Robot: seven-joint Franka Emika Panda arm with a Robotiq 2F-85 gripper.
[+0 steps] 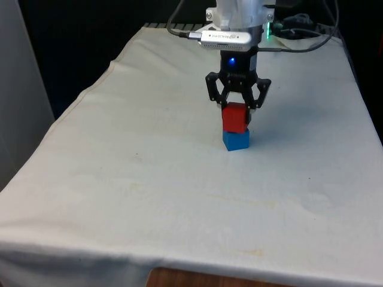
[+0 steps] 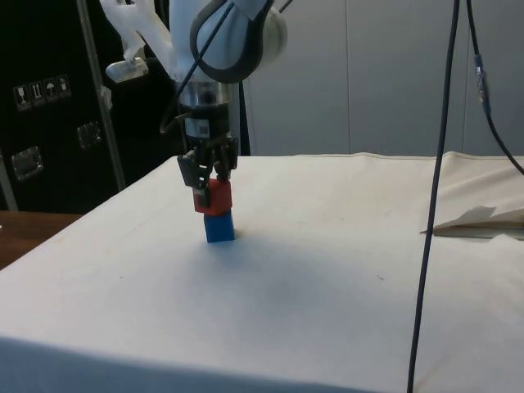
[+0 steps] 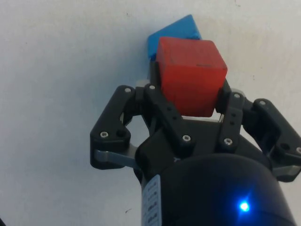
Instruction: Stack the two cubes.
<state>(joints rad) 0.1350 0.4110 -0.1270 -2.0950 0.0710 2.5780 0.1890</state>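
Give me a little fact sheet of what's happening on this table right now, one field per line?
Surface: table under a white cloth
Bottom cube: blue cube, resting on the cloth
Top cube: red cube, sitting on the blue cube, turned slightly askew to it
Gripper: gripper directly above the stack, jaws shut on the red cube's sides
Stack state: the red cube sits on the blue one but is not yet released

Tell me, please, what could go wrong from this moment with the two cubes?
1. The red cube sits on the blue cube turned and offset: in the wrist view a blue corner sticks out beside it. It may tip once released.
2. The gripper is shut on the red cube; opening unevenly or lifting early could drag it off.
3. The blue cube rests loose on the white cloth, so a downward push might shift it.
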